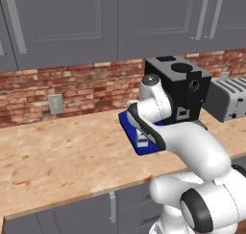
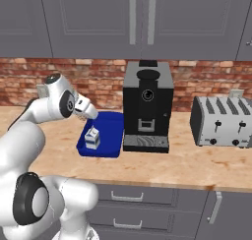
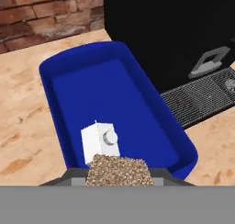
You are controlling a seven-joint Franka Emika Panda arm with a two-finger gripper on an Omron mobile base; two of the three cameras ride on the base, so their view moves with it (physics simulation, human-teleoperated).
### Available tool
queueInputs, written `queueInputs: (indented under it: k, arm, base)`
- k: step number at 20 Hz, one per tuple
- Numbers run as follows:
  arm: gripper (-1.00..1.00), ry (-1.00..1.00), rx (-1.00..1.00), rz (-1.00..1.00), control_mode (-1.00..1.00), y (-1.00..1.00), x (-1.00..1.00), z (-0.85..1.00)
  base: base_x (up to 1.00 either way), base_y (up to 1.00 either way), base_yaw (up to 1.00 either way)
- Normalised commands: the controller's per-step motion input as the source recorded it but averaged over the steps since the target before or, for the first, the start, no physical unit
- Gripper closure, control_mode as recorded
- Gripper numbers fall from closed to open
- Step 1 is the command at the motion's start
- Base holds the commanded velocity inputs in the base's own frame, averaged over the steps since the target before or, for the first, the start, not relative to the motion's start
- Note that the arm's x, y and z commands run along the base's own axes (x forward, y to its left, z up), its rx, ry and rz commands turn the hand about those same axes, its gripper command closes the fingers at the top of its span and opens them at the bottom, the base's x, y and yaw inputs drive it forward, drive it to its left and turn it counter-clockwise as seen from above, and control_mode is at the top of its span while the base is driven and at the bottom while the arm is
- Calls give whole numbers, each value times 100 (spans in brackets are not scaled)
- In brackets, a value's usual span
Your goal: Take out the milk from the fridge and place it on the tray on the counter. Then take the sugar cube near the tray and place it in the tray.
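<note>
Gripper: clamped on the sugar cube, which sat between the finger tips at the bottom of the hand view; held above the near end of the tray.

Milk: small white carton, upright inside the tray, just below and ahead of the gripper, close to the held cube; in the right base view the carton stood directly under the hand, blue band visible.

Tray: dark blue, shallow, on the counter, its far part bare beyond the carton.

Coffee machine: black, tall, just beside the tray on the gripper's far right side, its drip grate nearly touching the tray's rim; the nearest obstruction to the hand.

Toaster: silver, beyond the coffee machine, well apart from the gripper.

Brick wall: behind the tray, with an outlet plate off to the left.

Upper cabinets: grey, overhead.

Drawers: grey, under the counter.
</note>
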Motion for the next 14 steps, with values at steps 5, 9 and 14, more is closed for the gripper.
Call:
queueInputs:
  k: [5, 9, 14]
  arm:
    - [100, -14, 21, -24, -100, -40, 4, -2]
    - [100, -11, 27, -27, -100, -34, 0, -6]
    - [100, -11, 13, -46, -100, -1, 0, 0]
  base:
    - [0, 0, 0]
    - [0, 0, 0]
    - [0, 0, 0]
